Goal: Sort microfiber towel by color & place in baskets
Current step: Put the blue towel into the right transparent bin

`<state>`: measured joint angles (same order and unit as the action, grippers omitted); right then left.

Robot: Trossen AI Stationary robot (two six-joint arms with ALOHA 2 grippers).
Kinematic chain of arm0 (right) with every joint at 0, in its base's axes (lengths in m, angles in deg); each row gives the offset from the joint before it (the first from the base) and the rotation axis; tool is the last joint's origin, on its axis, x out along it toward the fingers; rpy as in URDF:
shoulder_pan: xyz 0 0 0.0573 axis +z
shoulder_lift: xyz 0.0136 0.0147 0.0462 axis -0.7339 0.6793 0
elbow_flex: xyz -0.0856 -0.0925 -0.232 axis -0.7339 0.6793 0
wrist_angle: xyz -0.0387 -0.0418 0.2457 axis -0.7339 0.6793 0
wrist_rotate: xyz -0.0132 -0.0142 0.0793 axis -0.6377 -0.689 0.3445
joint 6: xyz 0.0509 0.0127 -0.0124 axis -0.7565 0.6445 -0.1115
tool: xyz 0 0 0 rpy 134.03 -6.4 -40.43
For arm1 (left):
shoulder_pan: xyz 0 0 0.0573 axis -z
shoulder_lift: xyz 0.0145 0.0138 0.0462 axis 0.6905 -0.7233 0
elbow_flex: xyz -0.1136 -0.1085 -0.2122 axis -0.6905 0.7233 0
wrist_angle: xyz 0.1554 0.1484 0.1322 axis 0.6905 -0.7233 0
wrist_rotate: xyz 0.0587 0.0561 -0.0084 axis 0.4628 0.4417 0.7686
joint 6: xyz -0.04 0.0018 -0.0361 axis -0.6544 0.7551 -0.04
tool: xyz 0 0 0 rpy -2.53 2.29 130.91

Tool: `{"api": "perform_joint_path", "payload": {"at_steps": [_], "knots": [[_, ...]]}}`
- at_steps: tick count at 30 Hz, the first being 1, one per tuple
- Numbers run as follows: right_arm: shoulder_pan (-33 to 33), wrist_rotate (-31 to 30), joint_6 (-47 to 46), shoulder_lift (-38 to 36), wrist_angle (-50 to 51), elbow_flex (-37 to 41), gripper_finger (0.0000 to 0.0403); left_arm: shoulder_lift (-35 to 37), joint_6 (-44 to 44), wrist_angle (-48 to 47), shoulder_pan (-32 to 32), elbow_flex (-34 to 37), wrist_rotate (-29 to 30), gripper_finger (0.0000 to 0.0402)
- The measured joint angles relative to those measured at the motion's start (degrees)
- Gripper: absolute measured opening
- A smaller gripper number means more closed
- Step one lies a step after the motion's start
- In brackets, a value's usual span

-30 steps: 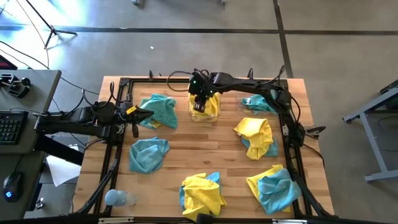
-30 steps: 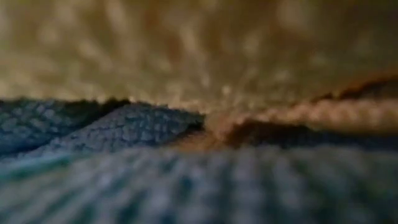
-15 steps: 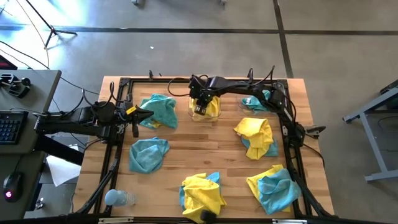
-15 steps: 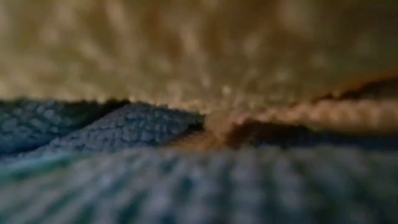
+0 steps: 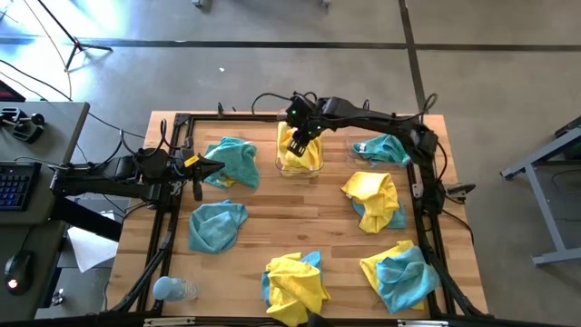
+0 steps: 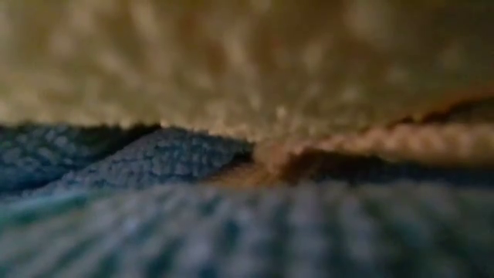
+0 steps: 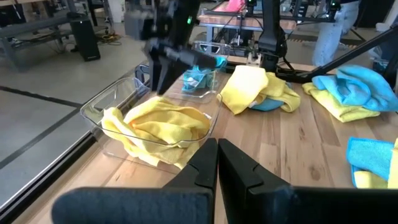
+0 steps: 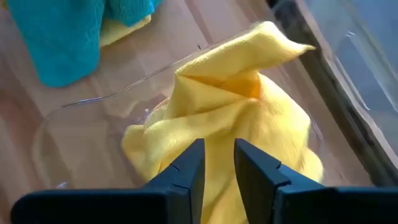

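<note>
Right now the right pincer [image 5: 297, 143] hangs just above the clear plastic basket [image 5: 314, 167] at the far middle of the wooden tabletop [image 5: 272, 232], its fingers [image 8: 186, 171] parted by a narrow gap with nothing between them. Under it a bright yellow microfiber towel [image 8: 230, 124] lies bunched inside that basket, one corner poking up over the rim; judging by this, the cloth has been let go into its colour's bin and the gap is there to stay clear of the fabric.

A second clear basket [image 7: 200, 79], seen from the left wrist view beyond the first, has a teal-blue cloth [image 7: 198, 76] in it, so the two bins appear to be split by colour.

The left pincer [image 5: 214, 167] waits at the left side of the tabletop, fingers pressed together and empty, its tip beside a loose teal towel [image 5: 232, 161] that lies just left of the yellow-filled basket.

Much sorting remains, I judge: another teal towel [image 5: 218, 225] sits toward the near left, while mixed yellow-and-teal heaps lie at the right middle [image 5: 374, 198], near middle [image 5: 295, 282] and near right [image 5: 399, 271]. A pale blue plastic bottle [image 5: 171, 290] lies at the near left corner, out of the way. The low view shows only cloth pressed up against its lens.
</note>
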<state>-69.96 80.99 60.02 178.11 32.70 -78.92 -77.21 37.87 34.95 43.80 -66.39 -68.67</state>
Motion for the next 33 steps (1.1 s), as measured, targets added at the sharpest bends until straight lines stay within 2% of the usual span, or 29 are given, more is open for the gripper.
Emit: {"api": "perform_joint_path", "payload": {"at_steps": [8, 10, 13, 18, 21, 26, 29, 33], "knots": [[3.27, -1.32, -10.07, -5.9, 12.03, -0.02, 0.0118, -0.01, 0.02, 0.0, -0.01, 0.0, 0.01, 0.0], [5.96, -4.84, -10.83, -6.88, 16.19, 0.3, 0.0118, -0.02, 0.02, 0.04, -0.01, 0.0, 0.01, 0.0], [11.37, -13.05, -14.16, -9.85, 16.42, 6.03, 0.0117, -0.01, -0.02, 0.04, 0.0, 0.0, 0.01, 0.0], [19.5, -15.8, -27.55, -19.17, 9.69, 20.8, 0.0116, -0.02, -0.03, 0.02, -0.01, 0.0, 0.01, 0.0], [24.17, -16.4, -35.13, -25.76, 0.56, 30.0, 0.0116, -0.01, 0.0, 0.08, -0.01, 0.0, 0.01, 0.0], [30.9, -19.45, -40.8, -33.81, -15.71, 42.61, 0.0116, -0.55, -0.49, 0.12, -0.23, 0.0, 2.74, 0.0004], [32.82, -19.68, -42.62, -35.57, -20.32, 47.3, 0.0116, -1.76, -1.1, -0.11, -0.79, 0.0, 5.77, 0.0024], [33.42, -19.6, -49.05, -35.76, -22.33, 49.51, 0.0116, -4.74, -2.46, -1.11, -3.71, -0.01, 7.01, 0.0073]]}}
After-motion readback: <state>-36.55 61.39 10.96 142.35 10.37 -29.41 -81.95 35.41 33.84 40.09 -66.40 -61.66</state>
